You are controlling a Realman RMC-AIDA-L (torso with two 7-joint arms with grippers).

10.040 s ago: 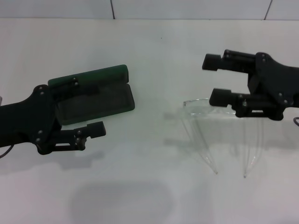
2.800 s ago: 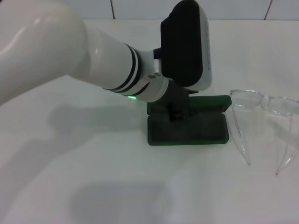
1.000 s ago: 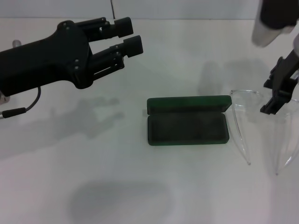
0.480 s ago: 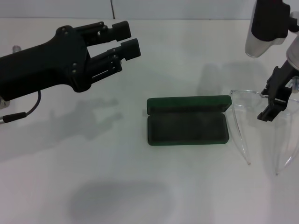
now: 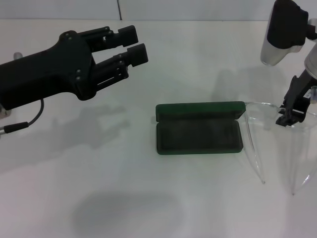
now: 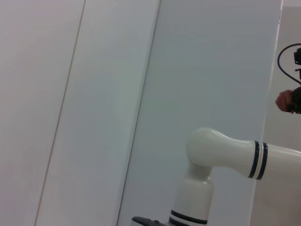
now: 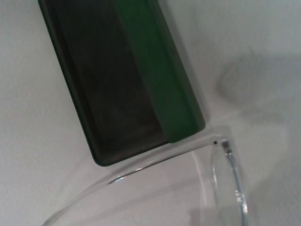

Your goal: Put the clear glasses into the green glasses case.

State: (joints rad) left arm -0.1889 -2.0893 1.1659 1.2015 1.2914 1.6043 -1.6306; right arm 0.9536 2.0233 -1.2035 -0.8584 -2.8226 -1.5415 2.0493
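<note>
Here the green glasses case (image 5: 198,128) lies open on the counter (image 5: 148,198), the clear glasses (image 5: 277,144) just beside it. The right gripper (image 5: 289,116) reaches the frame, fingers closing on it. The left gripper (image 5: 132,43) hovers apart, fingers spread. The right wrist view shows the hinge (image 7: 225,143).

You had the green glasses case (image 5: 199,129) lying open on the white surface (image 5: 148,188), lid raised behind its dark-lined tray, long side across your view; just beside its right end stood the clear glasses (image 5: 270,144), fully transparent, both thin temple arms unfolded and pointing toward you; the nearer temple's hinge sat close by the lid's corner.
</note>
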